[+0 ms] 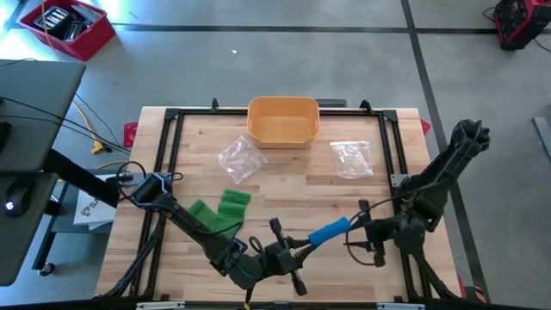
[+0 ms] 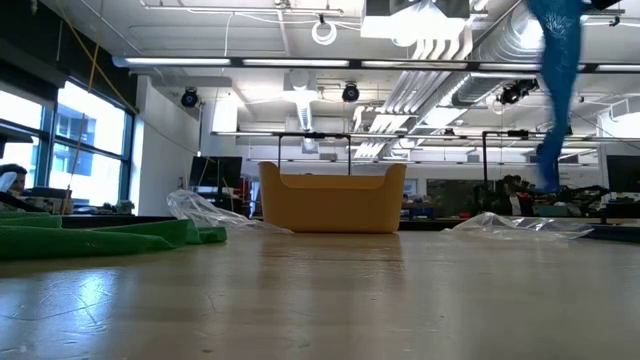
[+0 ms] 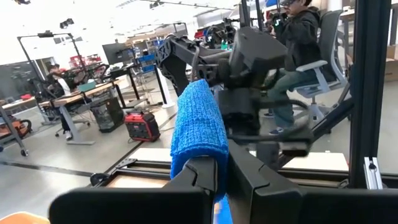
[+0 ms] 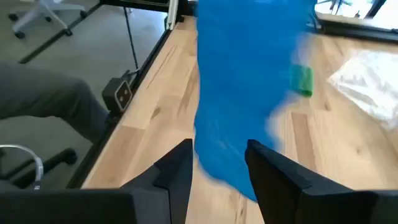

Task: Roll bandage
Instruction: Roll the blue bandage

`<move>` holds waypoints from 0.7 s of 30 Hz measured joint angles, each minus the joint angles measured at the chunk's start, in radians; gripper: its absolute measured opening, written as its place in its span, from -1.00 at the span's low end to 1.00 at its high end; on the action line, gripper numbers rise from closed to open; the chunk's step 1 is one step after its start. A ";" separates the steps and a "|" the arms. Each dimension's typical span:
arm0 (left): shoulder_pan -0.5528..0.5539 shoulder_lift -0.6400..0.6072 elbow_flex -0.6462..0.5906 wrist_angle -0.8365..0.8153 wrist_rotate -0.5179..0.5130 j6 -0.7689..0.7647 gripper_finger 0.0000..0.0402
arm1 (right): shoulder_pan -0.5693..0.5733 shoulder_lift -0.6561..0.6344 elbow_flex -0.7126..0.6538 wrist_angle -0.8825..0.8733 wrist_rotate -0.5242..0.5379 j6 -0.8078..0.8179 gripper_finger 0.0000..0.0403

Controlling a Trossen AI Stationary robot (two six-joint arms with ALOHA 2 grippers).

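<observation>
Mid-roll, by the look of it: blue bandage stretched in the air between the two arms above the near part of the worktop, clear of the wood. Left pincer clamped together on one end of the bandage, the knit cloth bunched between its fingers in the left wrist view. Right pincer at the other end, fingers standing apart on either side of the blue cloth; whether actually pinching or only flanking it, cannot tell.

Next move, as a guess: firm grip at the right end first, then turning one end while holding the strip taut, so that the cloth winds on itself instead of sagging or slipping free. Risk of the loose end dropping if the right side stays slack.

Room for moving: both pincers close to the near edge of the worktop, with the black frame rail along the sides. Green bandages just beside the left arm, near enough to be brushed. Orange bin and two clear plastic bags well apart toward the far side, leaving bare wood in the middle for setting the roll down.
</observation>
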 joint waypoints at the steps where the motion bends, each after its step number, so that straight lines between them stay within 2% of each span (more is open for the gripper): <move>1: 0.000 0.001 0.000 0.000 0.000 0.000 -0.94 | 0.000 -0.015 0.000 -0.014 0.000 0.008 -0.29; 5: 0.000 0.001 0.000 -0.015 0.012 -0.026 -0.94 | -0.004 -0.026 0.000 -0.027 0.025 -0.011 -0.29; 8: 0.002 0.003 0.000 -0.020 0.026 -0.035 -0.94 | -0.025 -0.010 0.000 0.027 0.019 -0.065 -0.29; 15: 0.001 0.003 0.000 -0.026 0.025 -0.050 -0.94 | -0.088 0.074 0.000 0.146 -0.083 -0.176 -0.30; 18: 0.000 0.003 0.000 -0.026 0.025 -0.045 -0.94 | -0.107 0.120 0.000 0.209 -0.124 -0.220 -0.44; 21: 0.000 0.003 0.000 -0.026 0.025 -0.048 -0.94 | -0.119 0.165 0.000 0.236 -0.137 -0.249 -0.77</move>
